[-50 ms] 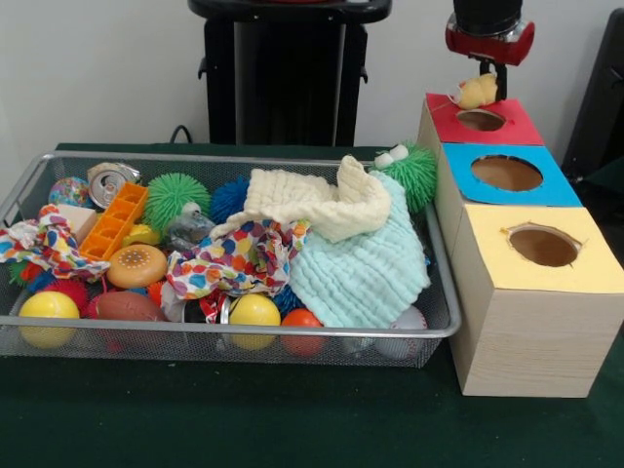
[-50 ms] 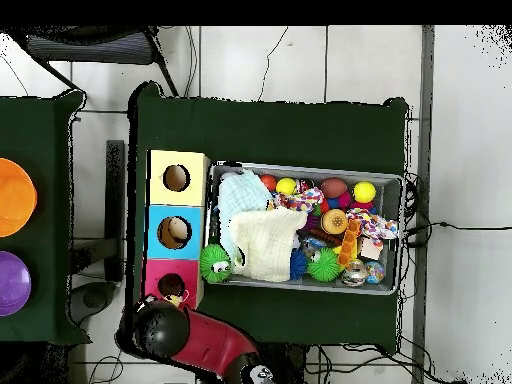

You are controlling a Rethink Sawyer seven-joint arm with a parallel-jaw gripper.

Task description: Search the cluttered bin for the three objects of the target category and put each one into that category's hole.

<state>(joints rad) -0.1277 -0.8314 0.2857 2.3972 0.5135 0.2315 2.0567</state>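
One wire mesh bin [image 1: 29,190] occupies the left of the green surface [image 1: 244,419], its low walls keeping the loose clutter together. From its left end lie a patterned cloth [image 1: 39,244], an orange block tray [image 1: 114,221] and a bun-shaped toy [image 1: 136,264], with yellow balls [image 1: 49,307] pressed against the near wall. A cream cloth [image 1: 312,200] and a mint cloth [image 1: 366,263] are draped over the bin's right half and probably hide further items, which is why searching is needed. A green spiky ball [image 1: 414,174] sits at the bin's far right corner. Right of the bin stands the wooden box [image 1: 526,341] with three holes in a row, marked yellow [image 1: 543,246], blue [image 1: 506,173] and red [image 1: 481,120], so that each category has its own slot. The claw [image 1: 485,83] hangs just behind the red hole, clamped on a small yellowish toy [image 1: 477,93], seemingly poised for release into it; which of the three this is cannot be told.
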